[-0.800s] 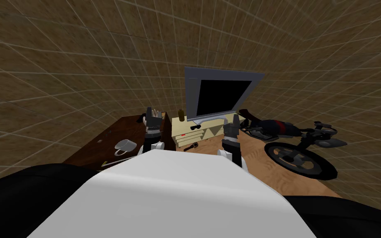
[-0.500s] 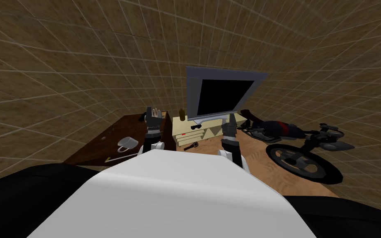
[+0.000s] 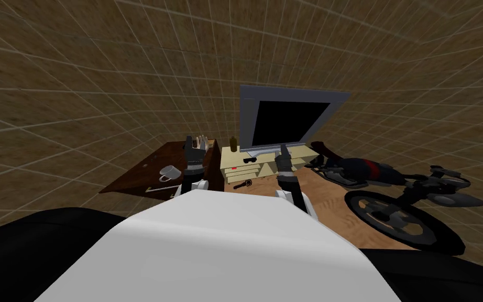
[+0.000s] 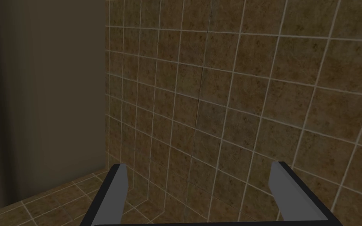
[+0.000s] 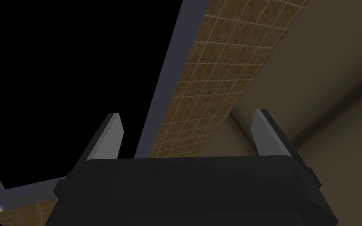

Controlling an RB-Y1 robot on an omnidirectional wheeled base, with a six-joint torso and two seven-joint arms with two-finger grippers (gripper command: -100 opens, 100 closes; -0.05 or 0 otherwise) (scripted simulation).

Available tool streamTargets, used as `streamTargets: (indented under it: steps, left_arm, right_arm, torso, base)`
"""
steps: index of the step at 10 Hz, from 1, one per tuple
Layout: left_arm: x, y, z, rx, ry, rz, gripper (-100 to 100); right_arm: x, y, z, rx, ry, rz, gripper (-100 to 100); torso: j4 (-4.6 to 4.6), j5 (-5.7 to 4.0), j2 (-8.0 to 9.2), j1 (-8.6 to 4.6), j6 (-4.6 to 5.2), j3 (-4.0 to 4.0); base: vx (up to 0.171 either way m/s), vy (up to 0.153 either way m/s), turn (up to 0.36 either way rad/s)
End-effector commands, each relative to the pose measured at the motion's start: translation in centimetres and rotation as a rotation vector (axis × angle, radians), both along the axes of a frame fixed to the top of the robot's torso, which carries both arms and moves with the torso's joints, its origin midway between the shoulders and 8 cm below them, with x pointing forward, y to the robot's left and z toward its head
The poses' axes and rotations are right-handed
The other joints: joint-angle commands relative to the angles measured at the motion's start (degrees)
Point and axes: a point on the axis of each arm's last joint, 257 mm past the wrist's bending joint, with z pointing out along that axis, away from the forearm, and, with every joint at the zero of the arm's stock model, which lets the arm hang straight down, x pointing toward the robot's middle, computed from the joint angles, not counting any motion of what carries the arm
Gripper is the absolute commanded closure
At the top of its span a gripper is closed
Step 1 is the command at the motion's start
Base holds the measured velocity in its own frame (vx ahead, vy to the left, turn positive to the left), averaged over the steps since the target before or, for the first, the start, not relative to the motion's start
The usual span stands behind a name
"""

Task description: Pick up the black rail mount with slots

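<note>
Mount [image 3: 242,184] lay on the wood floor just before the cabinet [image 3: 231,160], below the monitor [image 3: 287,118]. Since earlier my view shifted, and the right gripper [image 5: 186,117] swung toward the monitor's base. It and the left gripper [image 4: 198,168] were both spread and empty.

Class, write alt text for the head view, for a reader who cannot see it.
Both arms reach forward, the right gripper before a grey-framed monitor on a cream cabinet, the left gripper by a dark table holding a white mug. A small black part lies on the floor by the cabinet; a motorcycle lies to the right.
</note>
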Motion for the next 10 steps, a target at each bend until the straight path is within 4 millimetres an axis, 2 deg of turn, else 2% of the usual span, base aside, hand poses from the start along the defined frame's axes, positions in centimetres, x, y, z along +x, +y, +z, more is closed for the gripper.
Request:
streamTargets:
  steps: [1,3,4,6,7,9,10]
  left_arm:
    - [0.0,0.0,0.0,0.000,0.000,0.000,0]
    - [0.0,0.0,0.0,0.000,0.000,0.000,0]
    - [0.0,0.0,0.0,0.000,0.000,0.000,0]
    - [0.0,0.0,0.0,0.000,0.000,0.000,0]
    - [0.0,0.0,0.0,0.000,0.000,0.000,0]
    - [0.0,0.0,0.0,0.000,0.000,0.000,0]
    - [0.0,0.0,0.0,0.000,0.000,0.000,0]
  right_arm:
    - [0.4,0.6,-0.4,-0.024,0.015,0.019,-100]
    - [1.2,3.4,-1.4,-0.085,0.054,0.084,-100]
    - [1.2,3.5,-1.5,-0.095,0.060,0.087,-100]
    - [1.9,6.4,-2.8,-0.171,0.100,0.155,-100]
    - [1.9,6.6,-3.2,-0.176,0.113,0.162,-100]
    - [2.4,9.4,-5.1,-0.259,0.164,0.228,-100]
    - [2.2,9.9,-5.6,-0.268,0.175,0.242,-100]
  torso:
    - [0.00,0.00,0.00,0.00,0.00,0.00]
    - [0.00,0.01,0.00,0.03,0.01,0.00]
    - [0.01,0.00,0.03,-0.02,-0.01,0.01]
    - [-0.02,0.00,-0.08,0.00,0.01,-0.05]
    - [-0.01,-0.01,-0.06,-0.03,-0.01,-0.04]
    - [-0.02,-0.01,-0.12,-0.02,0.02,-0.06]
    - [-0.03,-0.02,-0.13,-0.10,-0.01,-0.08]
  base:
    - [-0.042,-0.040,0.077]
    - [-0.062,-0.052,0.250]
    - [-0.035,-0.052,0.100]
    - [-0.042,-0.053,0.282]
    - [-0.035,-0.055,0.138]
    - [-0.032,-0.067,0.335]
    - [-0.027,-0.065,0.163]
